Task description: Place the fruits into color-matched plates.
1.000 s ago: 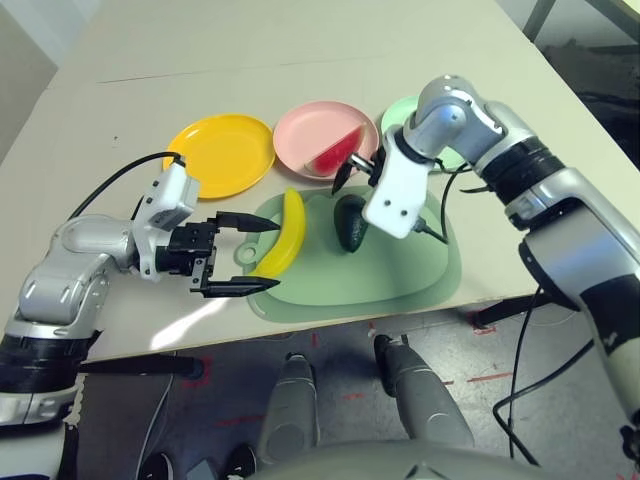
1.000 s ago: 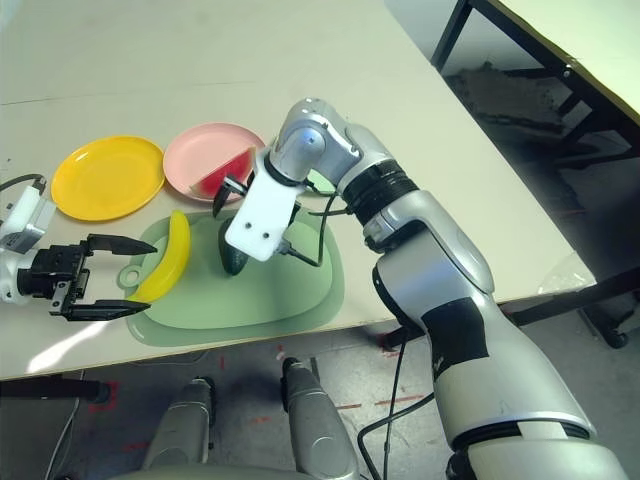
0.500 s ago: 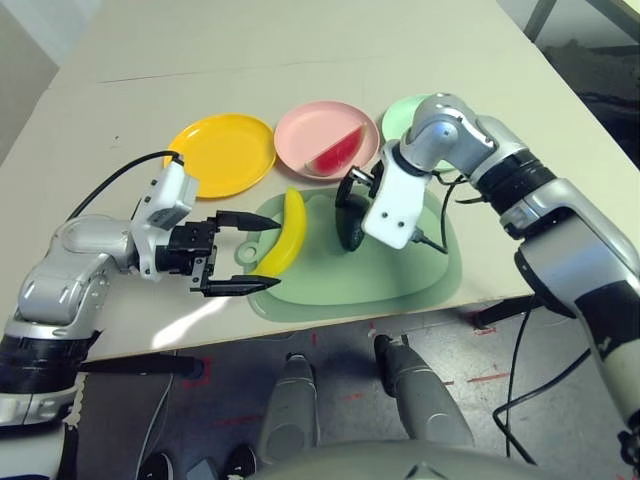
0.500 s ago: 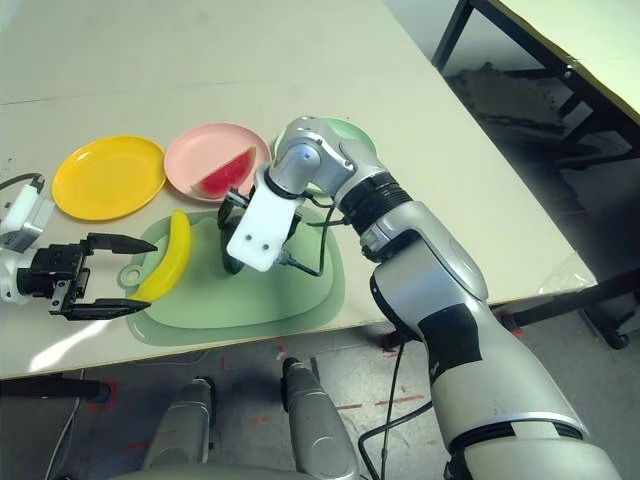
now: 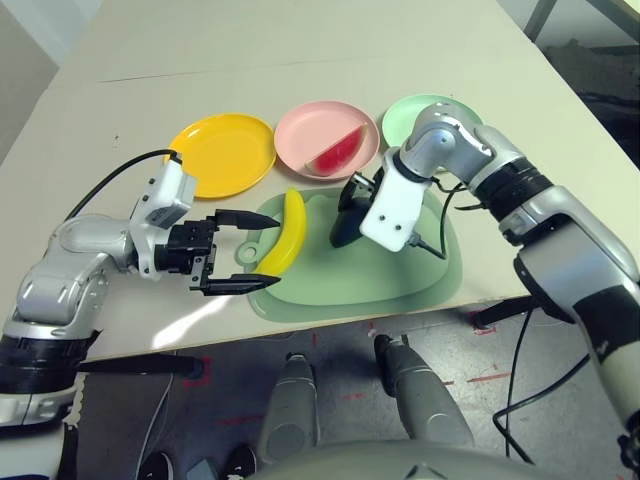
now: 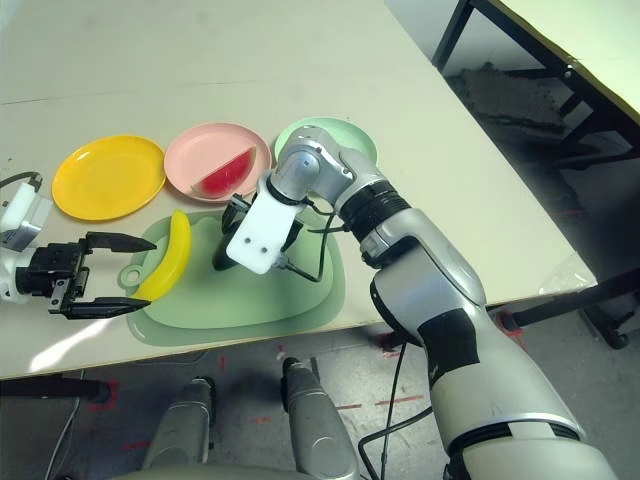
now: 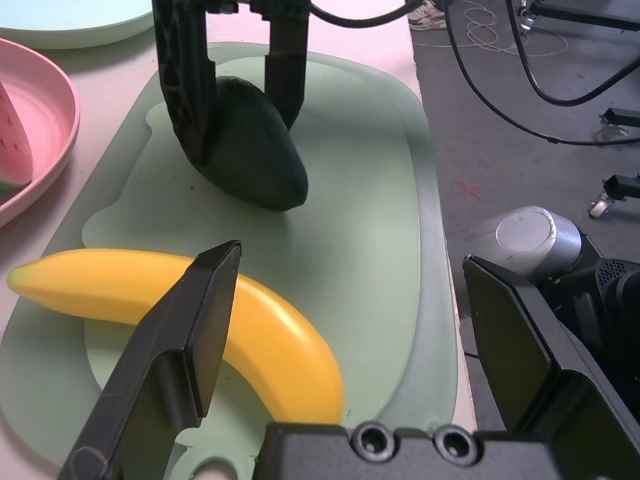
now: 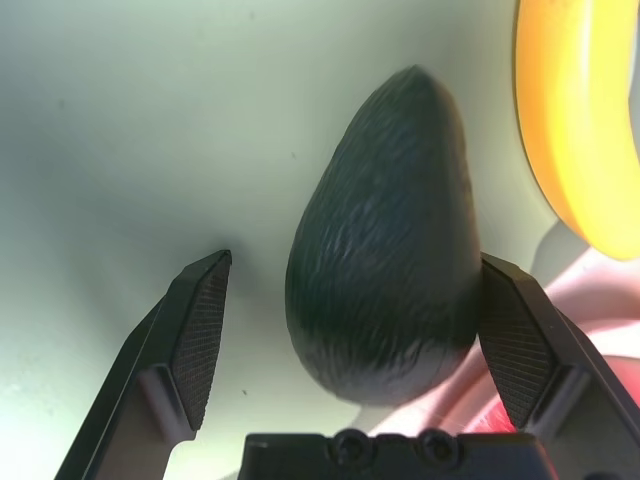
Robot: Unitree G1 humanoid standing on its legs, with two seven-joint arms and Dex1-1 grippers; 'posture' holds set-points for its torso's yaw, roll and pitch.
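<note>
End effector (image 8: 350,350) wide around the avocado (image 8: 385,250); watermelon (image 5: 337,151) already plated on pink (image 5: 297,122), avocado and banana (image 5: 291,235) left.

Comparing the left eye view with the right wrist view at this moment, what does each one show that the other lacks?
Only the left eye view: the yellow plate, the mint green plate and the left gripper, standing open at the banana.

Only the right wrist view: the avocado's face between the open fingers of the right gripper, with a clear gap on one side.

Both: the avocado, the banana, part or all of the watermelon wedge and pink plate, and the green mat.
</note>
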